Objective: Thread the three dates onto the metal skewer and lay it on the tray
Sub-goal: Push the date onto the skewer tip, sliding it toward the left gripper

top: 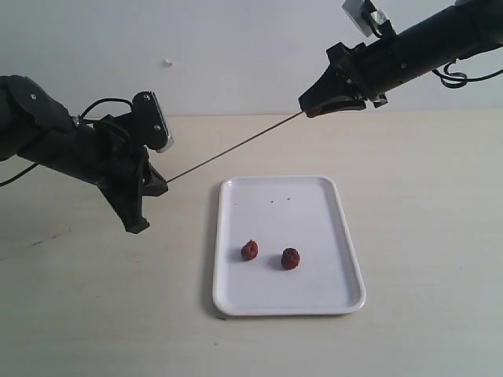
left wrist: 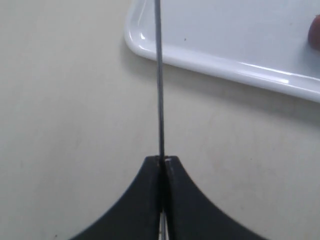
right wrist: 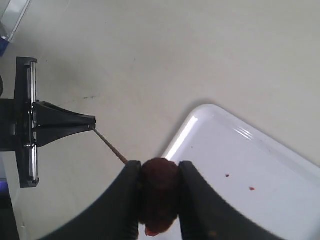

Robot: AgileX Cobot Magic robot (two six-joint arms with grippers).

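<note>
– Although the exterior view hides whatever sits inside the right hand (top: 302, 106), can you tell what it grips?

– Its own wrist camera shows it. The right hand (right wrist: 159, 167) is closed narrowly on a wrinkled dark red-brown date (right wrist: 159, 192), with a finger pressing each side.

– And the thin grey metal skewer (top: 236, 147)?

– One end is pinched in the left hand (top: 157, 184), whose jaws are pressed together on it. The rod slants up above the table to the right hand's tips. From the right wrist, the skewer (right wrist: 112, 147) reaches the held date, but the fruit hides its tip, so I cannot tell whether it has gone in.

– Anything cut off?

– Both arms run out of frame. From the left wrist, the left hand (left wrist: 162, 160) shows only its fingertips, and the skewer (left wrist: 160, 75) crosses the rim of the flat white rectangular tray (left wrist: 225, 65).

– Where are the other fruits?

– A second date (top: 249, 250) and a third date (top: 291, 258) lie near each other, apart, on the tray (top: 314, 212), which carries a few dark specks (top: 281, 199).

– And the surroundings?

– A pale beige table (top: 424, 196) with faint scuffs. The tray sits well clear of the edge that meets a plain light wall (top: 236, 47). The table's other edges are out of frame.
</note>
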